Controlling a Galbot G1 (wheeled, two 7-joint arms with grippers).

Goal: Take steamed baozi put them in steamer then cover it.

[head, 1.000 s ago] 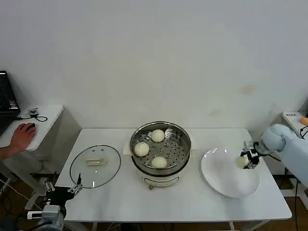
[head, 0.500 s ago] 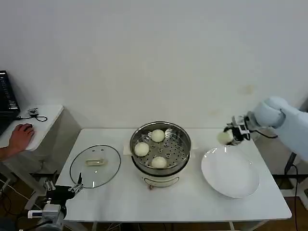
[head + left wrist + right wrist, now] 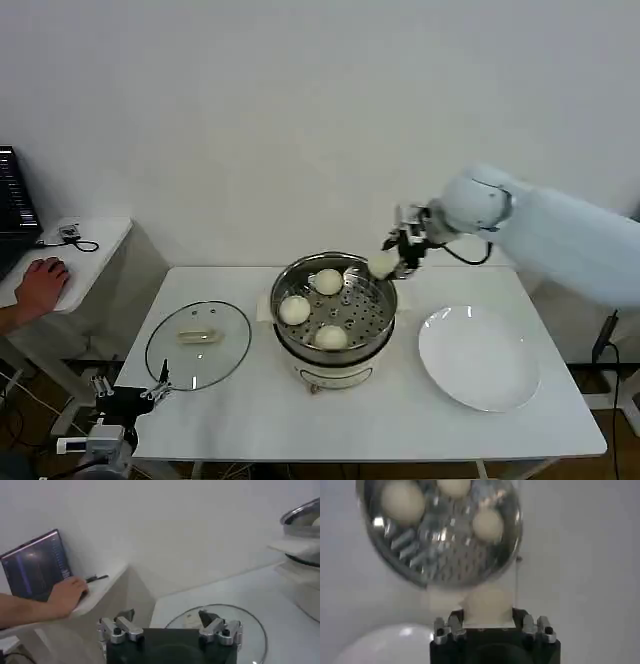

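The shiny round steamer (image 3: 286, 331) stands mid-table on its white base, and three cream-white baozi lie on its perforated tray (image 3: 328, 281) (image 3: 294, 310) (image 3: 331, 337). My right gripper (image 3: 392, 260) hovers over the steamer's far right rim, shut on a fourth baozi (image 3: 383, 264). From the right wrist, that held baozi (image 3: 487, 605) sits between the fingers with the steamer (image 3: 450, 572) and its buns beyond. My left gripper (image 3: 128, 390) is parked well above table height at the table's front left corner, open and empty (image 3: 167, 622).
A clear glass lid (image 3: 197, 344) lies flat on the table left of the steamer. An empty white plate (image 3: 478, 358) sits to the right. A person's hand (image 3: 45, 280) rests on a side desk at far left.
My right gripper has lifted the baozi off the white plate and carried it left, from over the plate to above the steamer's far right rim. The left arm has stayed put.
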